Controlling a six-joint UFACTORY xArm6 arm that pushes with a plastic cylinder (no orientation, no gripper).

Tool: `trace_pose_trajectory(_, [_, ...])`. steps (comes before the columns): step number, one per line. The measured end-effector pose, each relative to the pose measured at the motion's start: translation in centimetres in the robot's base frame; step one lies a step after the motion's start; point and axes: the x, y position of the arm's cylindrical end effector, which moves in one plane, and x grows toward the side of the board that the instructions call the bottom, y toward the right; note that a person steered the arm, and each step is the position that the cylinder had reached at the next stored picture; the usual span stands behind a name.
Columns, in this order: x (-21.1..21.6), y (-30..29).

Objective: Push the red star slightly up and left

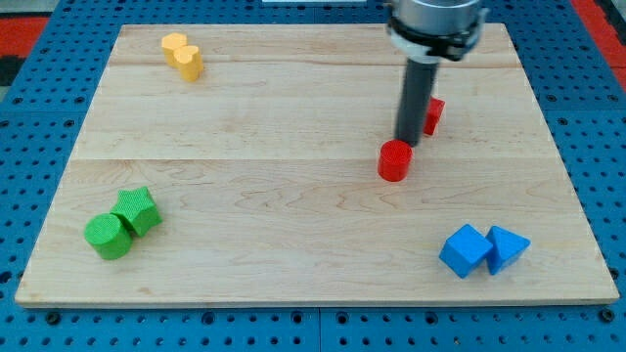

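The red star lies right of the board's middle, mostly hidden behind my rod, so its shape is hard to make out. My tip rests on the board just left of and below the star, close to it or touching it. A red cylinder stands right below my tip, nearly touching it.
Two yellow blocks lie together at the top left. A green cylinder and a green star-like block sit together at the bottom left. A blue cube and a blue triangular block sit together at the bottom right. The wooden board ends near them.
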Motion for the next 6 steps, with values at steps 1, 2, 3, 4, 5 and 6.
trace_pose_trajectory(1, [-0.1, 7.9])
trace_pose_trajectory(2, [-1.1, 7.6])
trace_pose_trajectory(3, [-2.8, 3.0])
trace_pose_trajectory(4, [-4.8, 2.4])
trace_pose_trajectory(5, [-6.6, 0.7])
trace_pose_trajectory(6, [-7.7, -2.2])
